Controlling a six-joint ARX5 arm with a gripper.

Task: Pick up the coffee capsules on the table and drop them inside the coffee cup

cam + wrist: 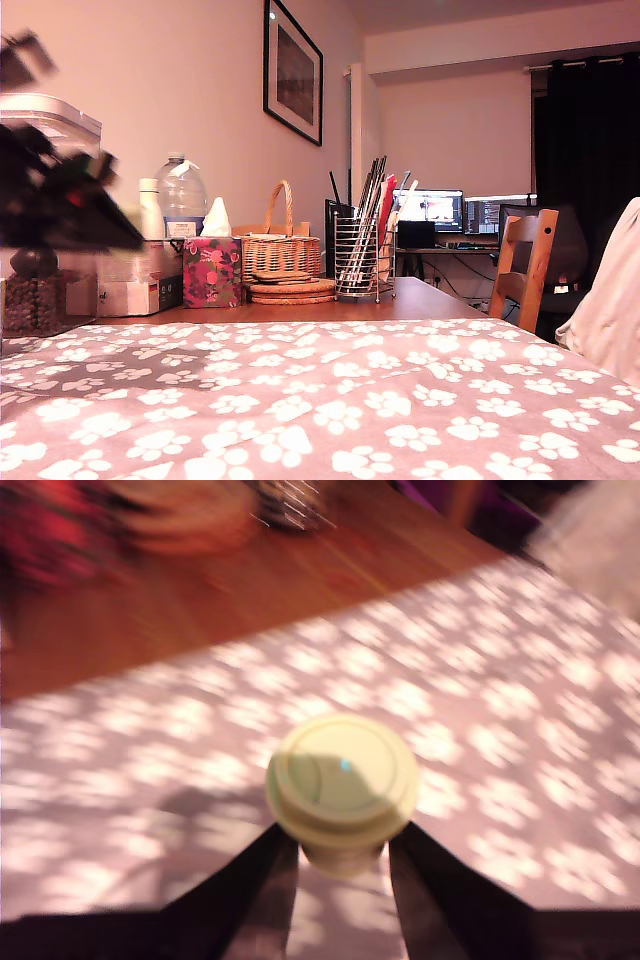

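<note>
One pale yellow-green coffee capsule (342,790), flat lid on, pinched by the hand (343,865), blurred.

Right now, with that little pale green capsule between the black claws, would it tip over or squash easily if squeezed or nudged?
Probably yes. The coffee capsule looks small and tapered, with a flat lid wider than the body below, so it seems top-heavy and apt to tip. It resembles a small coffee pod, likely light and crushable. The gripper fingers flank its narrow base; the picture is too blurred to show contact.
</note>
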